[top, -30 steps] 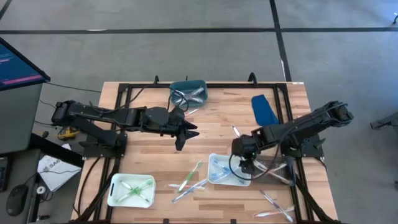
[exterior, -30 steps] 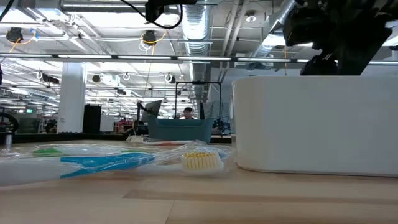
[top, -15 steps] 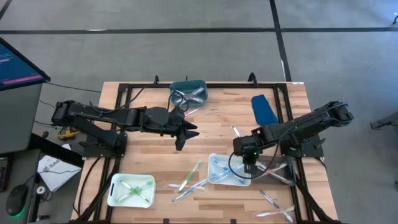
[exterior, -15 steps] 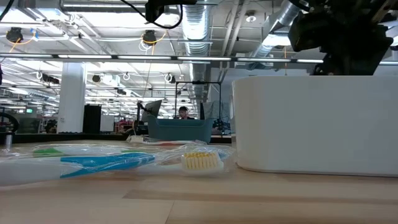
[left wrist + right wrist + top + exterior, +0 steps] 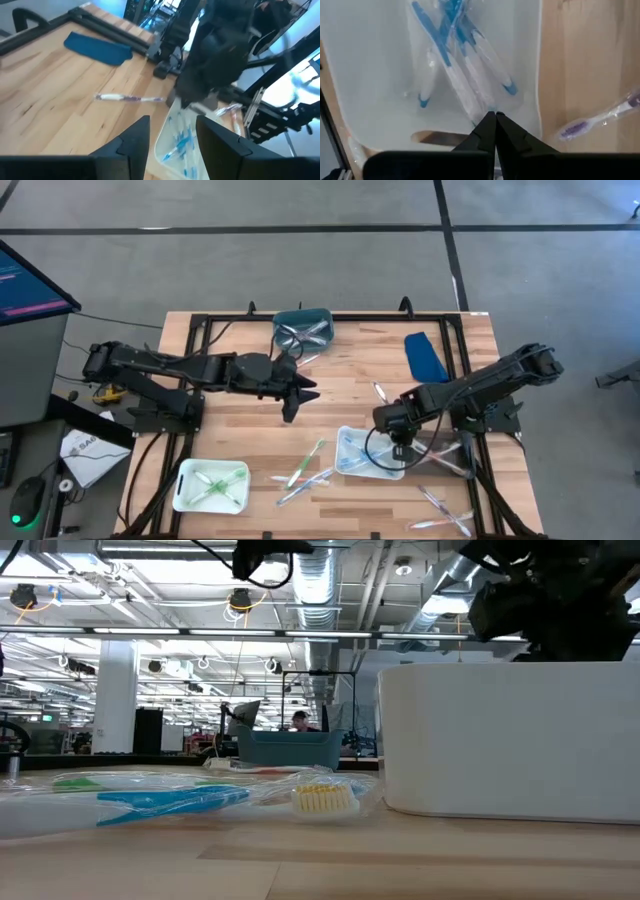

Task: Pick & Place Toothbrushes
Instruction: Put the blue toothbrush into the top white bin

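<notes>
The right end effector [image 5: 399, 448] hangs over the right rim of a white rectangular plastic tray [image 5: 346, 466] near the counter's [image 5: 350, 385] front edge, its 2 fingers pressed together with nothing between them. Inside that tray lie several blue-and-clear wrapped toothbrushes [image 5: 451, 60], piled loosely. A purple-headed toothbrush [image 5: 600, 120] rests on the wood just beside the tray.

The left end effector [image 5: 294, 396] hovers above the counter's middle, fingers apart and empty. More loose toothbrushes [image 5: 305, 470] lie between the white tray and a second white tray holding green toothbrushes [image 5: 212, 484] at the front left corner. A teal bin [image 5: 303, 327] with clear toothbrushes sits at the back edge, and a blue cloth [image 5: 424, 356] lies toward the back right.
</notes>
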